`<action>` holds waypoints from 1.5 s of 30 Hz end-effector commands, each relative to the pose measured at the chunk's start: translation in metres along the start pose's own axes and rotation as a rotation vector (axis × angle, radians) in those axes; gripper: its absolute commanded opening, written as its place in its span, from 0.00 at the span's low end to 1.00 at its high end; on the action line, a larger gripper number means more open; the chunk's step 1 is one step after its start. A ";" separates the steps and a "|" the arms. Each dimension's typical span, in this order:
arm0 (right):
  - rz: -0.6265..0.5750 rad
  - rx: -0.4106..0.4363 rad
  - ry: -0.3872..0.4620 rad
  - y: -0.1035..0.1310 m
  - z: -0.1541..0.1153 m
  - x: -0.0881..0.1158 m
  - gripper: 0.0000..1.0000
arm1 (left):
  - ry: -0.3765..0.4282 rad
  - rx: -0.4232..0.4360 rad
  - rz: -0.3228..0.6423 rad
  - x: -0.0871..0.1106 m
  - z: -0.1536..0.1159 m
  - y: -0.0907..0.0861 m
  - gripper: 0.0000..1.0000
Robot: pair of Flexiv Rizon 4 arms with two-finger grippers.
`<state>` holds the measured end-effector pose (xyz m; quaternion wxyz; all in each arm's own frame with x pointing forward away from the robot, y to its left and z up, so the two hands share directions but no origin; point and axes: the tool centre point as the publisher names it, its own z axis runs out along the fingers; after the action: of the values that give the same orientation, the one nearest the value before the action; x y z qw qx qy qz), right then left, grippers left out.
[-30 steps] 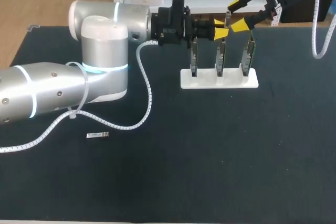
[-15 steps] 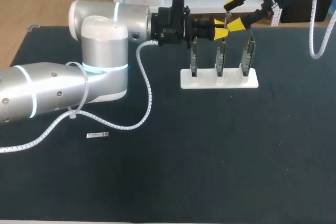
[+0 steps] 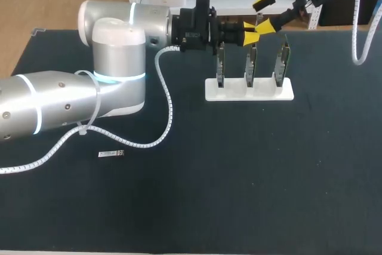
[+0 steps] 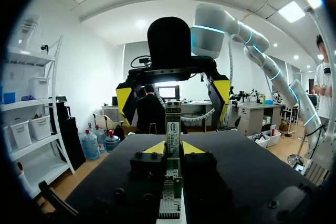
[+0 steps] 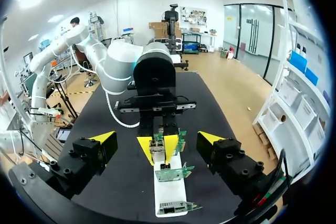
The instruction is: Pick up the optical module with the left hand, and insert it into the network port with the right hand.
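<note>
One optical module [image 3: 111,154] lies flat on the tabletop [image 3: 250,183], under the left arm and well apart from both hands. The left hand [image 3: 249,33] is clamped on another optical module, above the middle network card [image 3: 251,64] in the white stand [image 3: 227,92]. The right hand [image 3: 263,13], fingers wide apart, hovers by the far edge. Wide tabletop separates the lying module and stand.

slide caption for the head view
Left end effector grips an optical module above the white rack; right end effector open nearby.

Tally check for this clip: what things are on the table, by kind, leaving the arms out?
network card, upright: 3
white rack holding them: 1
optical module, lying loose: 1
Total: 5
</note>
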<state>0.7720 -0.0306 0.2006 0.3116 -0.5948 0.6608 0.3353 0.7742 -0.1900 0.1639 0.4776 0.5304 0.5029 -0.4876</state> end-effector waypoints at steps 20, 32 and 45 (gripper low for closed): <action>-0.013 -0.036 -0.002 0.006 -0.005 0.002 1.00 | 0.003 0.006 -0.002 0.000 0.000 0.002 0.00; -0.015 -0.042 -0.007 0.004 -0.004 0.000 1.00 | 0.003 0.006 -0.002 0.000 0.000 0.002 0.00; -0.017 -0.032 -0.013 0.003 -0.002 -0.001 0.00 | 0.003 0.006 -0.002 0.000 0.000 0.002 0.00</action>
<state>0.7682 -0.0325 0.2042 0.3085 -0.6031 0.6488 0.3466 0.7742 -0.1900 0.1639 0.4775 0.5304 0.5028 -0.4876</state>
